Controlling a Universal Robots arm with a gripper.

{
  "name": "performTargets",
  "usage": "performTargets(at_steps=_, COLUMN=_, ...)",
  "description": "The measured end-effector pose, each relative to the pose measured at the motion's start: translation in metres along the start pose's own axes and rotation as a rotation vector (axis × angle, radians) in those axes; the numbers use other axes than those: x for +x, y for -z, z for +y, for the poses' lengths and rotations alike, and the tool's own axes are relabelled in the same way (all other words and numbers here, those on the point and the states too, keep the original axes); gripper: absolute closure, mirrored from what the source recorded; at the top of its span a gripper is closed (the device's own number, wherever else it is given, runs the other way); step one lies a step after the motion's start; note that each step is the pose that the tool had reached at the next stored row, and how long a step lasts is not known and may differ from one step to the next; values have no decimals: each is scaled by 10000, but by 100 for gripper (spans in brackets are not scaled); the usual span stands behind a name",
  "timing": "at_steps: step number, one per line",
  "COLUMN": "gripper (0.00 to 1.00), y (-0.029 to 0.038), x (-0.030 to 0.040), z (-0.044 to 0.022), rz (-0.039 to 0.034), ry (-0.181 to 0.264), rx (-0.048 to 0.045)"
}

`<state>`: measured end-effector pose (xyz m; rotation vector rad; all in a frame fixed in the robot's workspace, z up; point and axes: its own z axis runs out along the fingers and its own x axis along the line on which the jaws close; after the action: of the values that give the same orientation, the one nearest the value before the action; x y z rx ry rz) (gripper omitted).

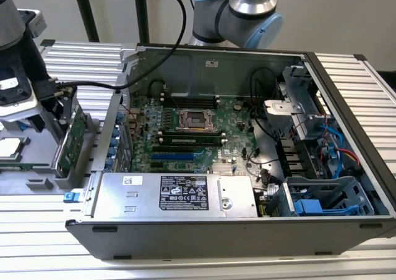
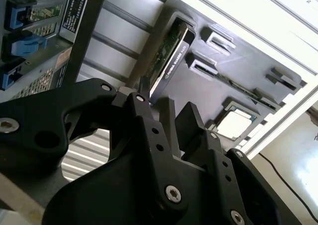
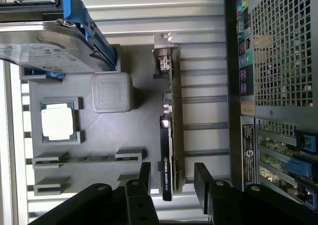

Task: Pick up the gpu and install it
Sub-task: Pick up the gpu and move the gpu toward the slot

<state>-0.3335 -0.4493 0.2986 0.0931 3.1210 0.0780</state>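
Gripper [image 3: 174,178]: we log the jaws as open. One black finger [image 3: 202,185] stands on each side of the gpu's end, with a gap on both sides and no contact that we can see.
Gpu [image 3: 167,135]: it stands on its long edge in a slot of the grey tray. Its silver bracket is at the end away from the fingers, and its green face is turned toward the computer case. In the exterior view we find it at nine o'clock from the case, outside it, under the arm's wrist.
Grey tray [image 3: 144,86]: it lies on the slatted table [image 1: 80,57], just beside the case.
Hard drive [image 3: 49,51]: silver with a blue frame, it sits in the same tray, well apart from the gpu.
Processor [image 3: 58,123]: it lies flat in a square pocket of the tray.
Computer case [image 1: 346,67]: its side is open. In the exterior view we see the green motherboard [image 1: 198,128] inside at twelve o'clock and the power supply [image 1: 179,193] at six o'clock.
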Motion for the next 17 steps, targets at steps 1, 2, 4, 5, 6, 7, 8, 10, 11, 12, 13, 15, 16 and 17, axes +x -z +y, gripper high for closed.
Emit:
performTargets(at_steps=1, gripper=0, y=-4, x=0, z=0, rz=1, ry=-1, rx=0)
performTargets(at_steps=2, gripper=0, y=-9, x=0, z=0, rz=1, ry=0, rx=0)
performTargets(at_steps=4, gripper=0, y=-20, x=1, z=1, rz=1, ry=0, rx=1)
performTargets(at_steps=5, gripper=0, y=-24, x=1, z=1, rz=1, ry=0, rx=0)
performTargets(at_steps=6, gripper=0, y=-29, x=1, z=2, rz=1, ry=0, rx=0)
performTargets(at_steps=7, gripper=0, y=-35, x=1, z=2, rz=1, ry=0, rx=0)
performTargets(at_steps=8, gripper=0, y=-39, x=1, z=2, rz=1, ry=-1, rx=1)
performTargets(at_steps=10, gripper=0, y=-49, x=1, z=2, rz=1, ry=0, rx=1)
performTargets(at_steps=11, gripper=0, y=-55, x=1, z=2, rz=1, ry=-1, rx=0)
performTargets(at_steps=12, gripper=0, y=-60, x=2, z=2, rz=0, ry=0, rx=0)
performTargets(at_steps=13, gripper=0, y=-66, x=2, z=2, rz=0, ry=0, rx=0)
performTargets(at_steps=15, gripper=0, y=-76, x=2, z=3, rz=1, ry=-1, rx=1)
performTargets(at_steps=16, gripper=0, y=-81, x=2, z=3, rz=1, ry=-1, rx=1)
performTargets(at_steps=17, gripper=0, y=-86, x=2, z=3, rz=1, ry=0, rx=0)
